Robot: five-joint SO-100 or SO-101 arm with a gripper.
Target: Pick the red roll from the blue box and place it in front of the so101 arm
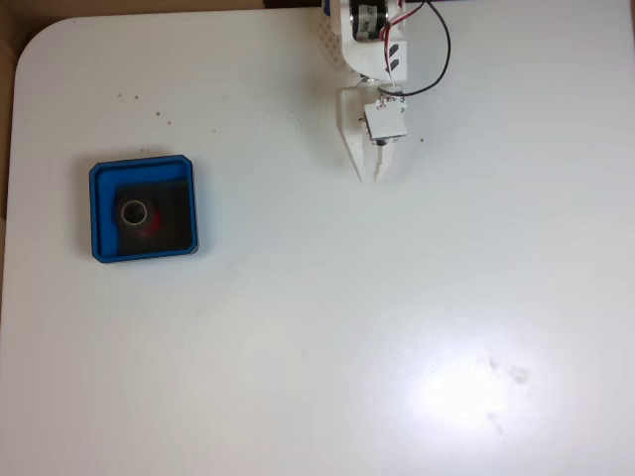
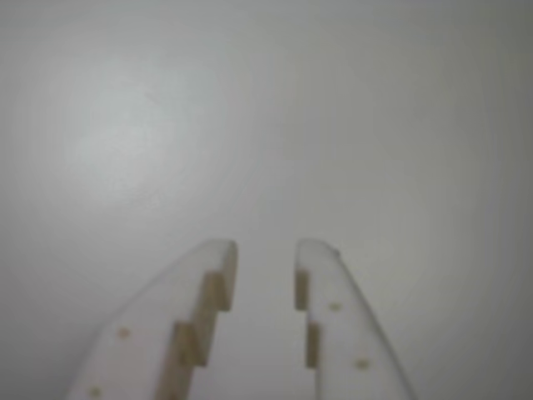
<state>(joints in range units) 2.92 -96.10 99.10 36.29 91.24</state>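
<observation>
Red tape roll [image 1: 139, 215], a small ring with a pale core, sits on the black floor of the shallow square blue box [image 1: 95, 213] at the left of the white desk [image 1: 317, 327] in the fixed view. Well apart, the white jointed arm's [image 1: 369, 40] tapered hand [image 1: 376, 178] hangs empty, its fingers [image 2: 200, 292] slightly parted above bare desk.

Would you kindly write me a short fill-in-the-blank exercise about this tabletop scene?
1. The red roll lies inside the ____ box.
2. In the fixed view, the box sits to the ____ of the gripper.
3. In the wrist view, the fingers stand apart and hold ____.
4. The table is ____ in colour.

Missing words: blue; left; nothing; white
</observation>
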